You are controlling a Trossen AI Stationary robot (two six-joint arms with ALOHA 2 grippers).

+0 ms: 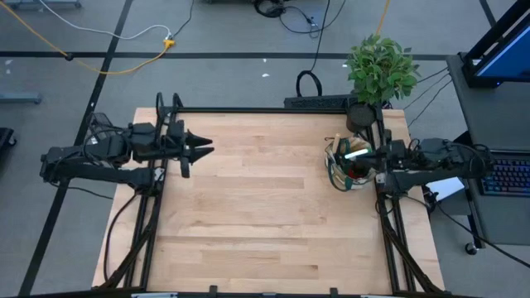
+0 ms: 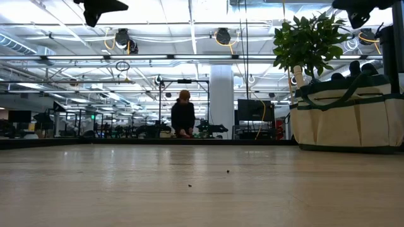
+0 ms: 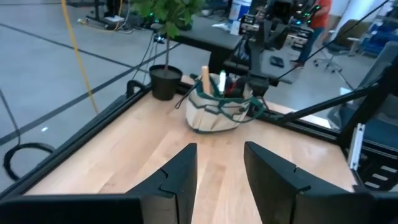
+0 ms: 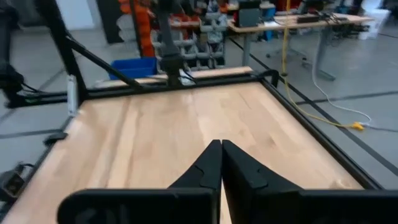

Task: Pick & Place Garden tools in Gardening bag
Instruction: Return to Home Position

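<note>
Pale wood-plank table top in a black metal frame, seen from above, standing on a grey floor crossed by dark tape lines and loose black, white and yellow cables. The boards are bare across the middle. At 2 o'clock on the table, near the right edge, sits a small round beige fabric gardening bag with dark green trim and loop handles. It stands upright, and garden tools poke out of its top: a wooden handle and a pale green handle can be made out.

Just beyond the bag, at the 1 o'clock corner, stands a leafy green plant in a black pot. A black power strip lies along the table's 12 o'clock edge. Off the table at 3 o'clock is a desk with a keyboard.

The left gripper hangs above the table at 10 o'clock, well apart from the bag, its two dark fingers spread. The right gripper reaches in from 3 o'clock, high over the bag, its fingers pressed together and holding nothing.

At table height the room behind is a large workshop with ceiling lights, metal racks and monitors. A person in dark clothing stands far back at 12 o'clock.
</note>
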